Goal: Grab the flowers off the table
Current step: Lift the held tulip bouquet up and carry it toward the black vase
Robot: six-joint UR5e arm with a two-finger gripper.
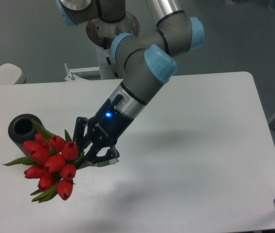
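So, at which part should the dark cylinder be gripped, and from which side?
Grip the dark cylinder across its round wall, coming from its far side; that is a judgement. The flowers, held in the gripper, cover its near part, so only the open end and the upper part of its wall show.
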